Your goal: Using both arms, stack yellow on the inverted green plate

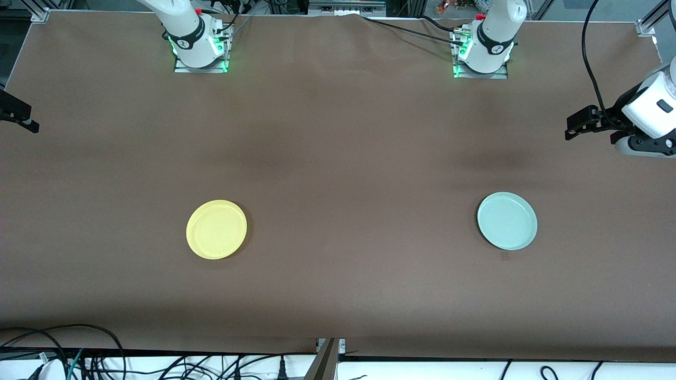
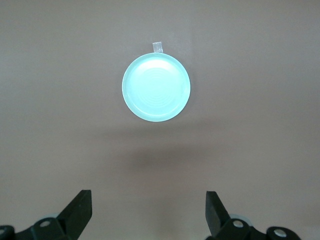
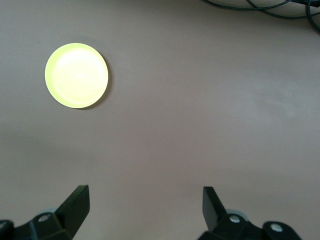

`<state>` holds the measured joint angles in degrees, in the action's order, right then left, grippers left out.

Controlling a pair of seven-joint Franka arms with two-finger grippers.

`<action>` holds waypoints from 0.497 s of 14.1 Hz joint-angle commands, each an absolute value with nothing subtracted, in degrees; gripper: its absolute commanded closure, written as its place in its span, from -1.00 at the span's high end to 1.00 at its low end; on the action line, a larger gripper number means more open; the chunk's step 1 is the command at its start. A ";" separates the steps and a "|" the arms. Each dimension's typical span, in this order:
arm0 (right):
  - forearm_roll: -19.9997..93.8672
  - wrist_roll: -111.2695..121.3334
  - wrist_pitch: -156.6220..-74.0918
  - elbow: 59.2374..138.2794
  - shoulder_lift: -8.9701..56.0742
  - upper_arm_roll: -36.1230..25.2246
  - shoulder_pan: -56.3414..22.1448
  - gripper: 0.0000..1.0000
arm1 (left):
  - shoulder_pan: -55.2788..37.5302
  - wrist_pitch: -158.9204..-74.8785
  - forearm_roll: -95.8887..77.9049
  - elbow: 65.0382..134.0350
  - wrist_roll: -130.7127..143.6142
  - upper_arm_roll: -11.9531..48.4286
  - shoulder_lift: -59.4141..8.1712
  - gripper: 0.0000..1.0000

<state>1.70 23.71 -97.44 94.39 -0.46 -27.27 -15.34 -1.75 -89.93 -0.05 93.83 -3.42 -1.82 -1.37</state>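
The yellow plate (image 1: 216, 229) lies rim up on the brown table toward the right arm's end. It also shows in the right wrist view (image 3: 76, 75). The pale green plate (image 1: 507, 220) lies hollow side up toward the left arm's end, and shows in the left wrist view (image 2: 156, 87). My left gripper (image 1: 574, 128) hangs high over the left arm's end of the table, open and empty (image 2: 149, 210). My right gripper (image 1: 21, 119) hangs high over the right arm's end, open and empty (image 3: 146, 207). Neither gripper is near its plate.
A small piece of tape (image 2: 158, 47) lies on the table beside the green plate. Cables (image 1: 95, 359) run along the table edge nearest the front camera. The arms' bases (image 1: 200, 53) stand at the table's edge farthest from it.
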 commanded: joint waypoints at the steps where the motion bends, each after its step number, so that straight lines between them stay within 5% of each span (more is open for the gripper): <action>1: 1.67 24.17 -97.82 94.48 -1.06 -26.46 -15.73 1.00 | -1.58 -88.51 -1.41 91.41 -3.60 -1.93 -2.55 1.00; 7: 1.67 24.08 -98.53 94.48 -0.88 -26.19 -15.73 1.00 | -1.67 -88.50 -1.49 91.58 -3.69 -1.76 -2.64 1.00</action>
